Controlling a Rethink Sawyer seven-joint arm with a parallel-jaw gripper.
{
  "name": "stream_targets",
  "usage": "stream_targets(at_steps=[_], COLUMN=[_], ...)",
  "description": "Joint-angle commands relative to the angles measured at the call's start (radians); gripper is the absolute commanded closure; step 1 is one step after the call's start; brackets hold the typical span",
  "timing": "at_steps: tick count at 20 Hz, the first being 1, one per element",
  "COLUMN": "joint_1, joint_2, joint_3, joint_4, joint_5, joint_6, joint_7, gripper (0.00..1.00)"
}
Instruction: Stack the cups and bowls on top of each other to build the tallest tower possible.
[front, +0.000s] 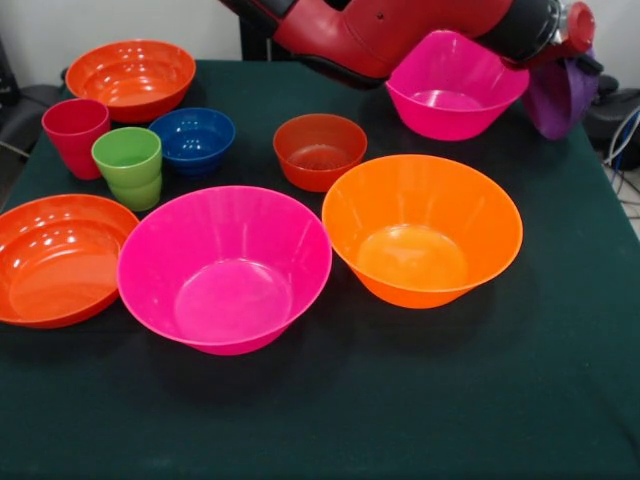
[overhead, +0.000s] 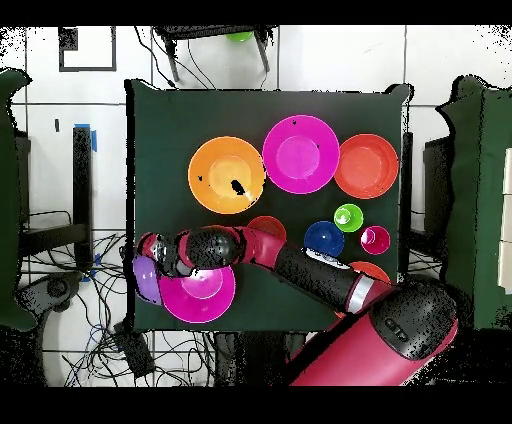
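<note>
My gripper is at the far right corner, over the rim of an upright hot pink bowl and with a purple bowl tipped up in the air. It holds the purple bowl by its rim. In the overhead view the gripper is above the purple bowl and the pink bowl. The red cup and green cup stand at the left beside the small blue bowl. No bowls are stacked.
Open side up on the green cloth are a second big pink bowl, a big orange bowl, a small red-orange bowl and two shallow red-orange bowls. The arm spans the far edge.
</note>
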Motion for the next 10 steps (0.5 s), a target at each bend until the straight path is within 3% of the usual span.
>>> stream_targets(at_steps=[1, 10], joint_1=[0.036, 0.073], joint_2=[-0.027, -0.113], joint_3=[0.020, 0.067], joint_4=[0.001, 0.054], joint_5=[-0.026, 0.047], joint_6=[-0.083, -0.103], joint_7=[-0.007, 0.077], gripper=[1.00, 1.00])
